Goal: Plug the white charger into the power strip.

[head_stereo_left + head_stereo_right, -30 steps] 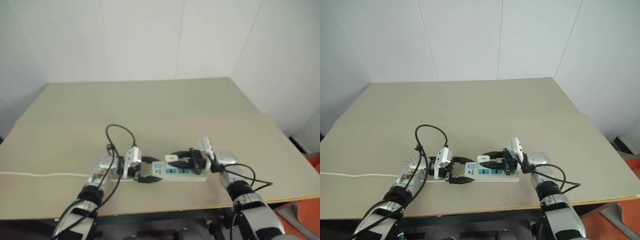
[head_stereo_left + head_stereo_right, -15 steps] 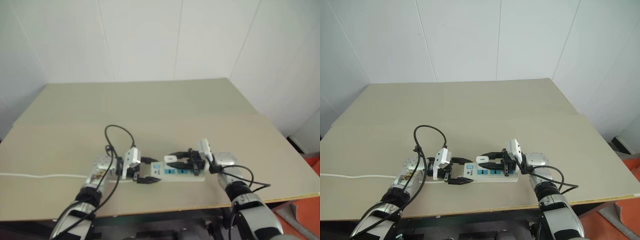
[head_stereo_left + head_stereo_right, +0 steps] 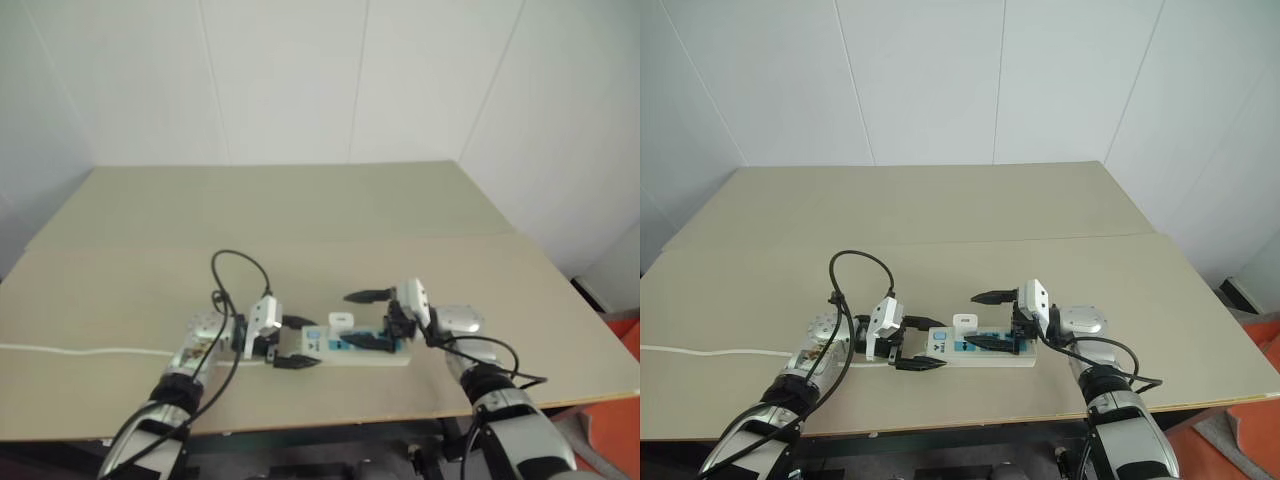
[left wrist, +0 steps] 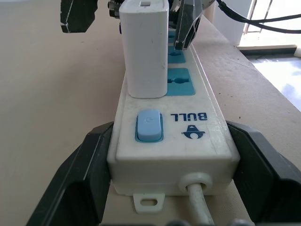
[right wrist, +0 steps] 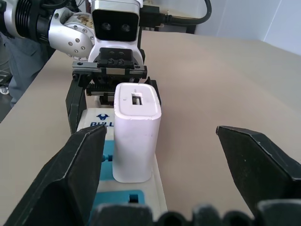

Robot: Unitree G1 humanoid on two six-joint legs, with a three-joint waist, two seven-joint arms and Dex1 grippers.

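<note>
A white cord [image 3: 700, 351] runs in along the desk [image 3: 940, 215] from the left edge toward the power strip [image 4: 173, 141], which lies flat near the front edge. The left gripper [image 3: 921, 343] sits at the strip's switch end with one black finger [image 4: 80, 174] on each side of the body — the jaws bracket the strip and appear to clamp it, though actual contact is hard to confirm. A blue switch [image 4: 149, 125] and the cord outlet face that gripper. Just past the switch, the white charger [image 5: 135, 136] stands upright, plugged into the first blue socket. Further right, the right gripper [image 3: 985, 319] is spread wide — its fingers [image 5: 77, 179] stand well apart on either side of the charger, touching nothing, with one finger raised above the strip.
</note>
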